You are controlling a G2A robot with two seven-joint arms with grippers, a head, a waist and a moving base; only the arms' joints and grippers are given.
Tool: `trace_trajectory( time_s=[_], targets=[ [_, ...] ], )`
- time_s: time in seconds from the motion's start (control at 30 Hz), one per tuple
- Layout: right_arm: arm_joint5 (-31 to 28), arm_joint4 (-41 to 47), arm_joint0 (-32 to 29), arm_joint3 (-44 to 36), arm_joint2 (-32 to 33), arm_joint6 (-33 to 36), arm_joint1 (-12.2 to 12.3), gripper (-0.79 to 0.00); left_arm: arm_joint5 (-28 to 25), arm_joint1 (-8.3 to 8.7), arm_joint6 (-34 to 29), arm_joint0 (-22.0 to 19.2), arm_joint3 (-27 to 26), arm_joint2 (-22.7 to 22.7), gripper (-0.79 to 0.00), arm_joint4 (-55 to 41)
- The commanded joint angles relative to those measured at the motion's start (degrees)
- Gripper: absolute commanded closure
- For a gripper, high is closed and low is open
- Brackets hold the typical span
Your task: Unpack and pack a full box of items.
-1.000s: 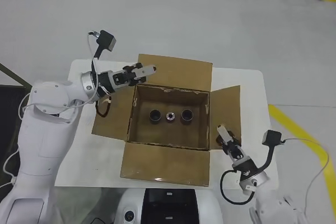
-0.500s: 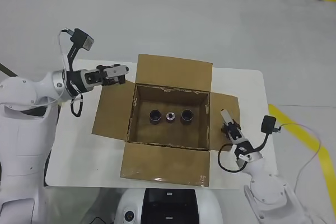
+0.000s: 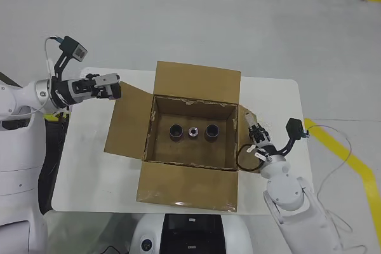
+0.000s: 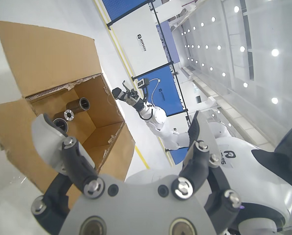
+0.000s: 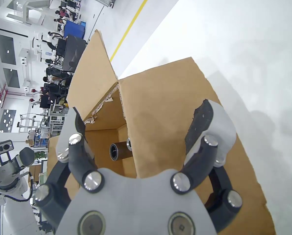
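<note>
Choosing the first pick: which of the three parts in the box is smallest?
The middle one: silvery, sitting between two wider dark cylinders.

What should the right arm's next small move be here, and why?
Probably nudge the right flap inward and up with the right gripper. That flap stands partly raised beside the opening while the other flaps lie spread out, and the open gripper sits right at it; folding it in would start closing the box over the three cylinders inside.

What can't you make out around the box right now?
Right wrist view: the side flap hides most of the box interior.
Left wrist view: a finger of the left gripper covers part of the nearest cylinder.
Top view: too small to tell whether the right gripper touches that flap.
</note>
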Motion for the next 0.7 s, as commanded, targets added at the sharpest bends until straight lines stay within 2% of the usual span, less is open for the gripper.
trace_trajectory(
  time_s=[0.0, 0.2, 0.37, 0.67],
  targets=[
    [-0.35, 0.7, 0.98, 0.93, -0.07, 0.77, -0.16, -0.785, 0.55, 0.41, -0.97, 0.5, 0.55, -1.34, -0.785, 0.15],
    [0.92, -0.08, 3.71, 2.79, -1.56, 1.88, -0.68, -0.785, 1.8, 1.11, -1.35, 1.4, 3.21, -4.63, -0.785, -3.49],
    [1.26, -0.04, 5.09, 3.76, -2.4, 2.34, -1.09, -0.785, 1.8, 1.66, 0.03, 1.84, 4.02, -6.16, -0.785, -2.83],
    [0.02, 0.23, 7.52, 5.69, -3.01, 4.85, -1.61, -0.785, 1.36, 2.33, 3.44, -1.21, 9.56, -5.69, -0.785, -2.73]
  ],
)
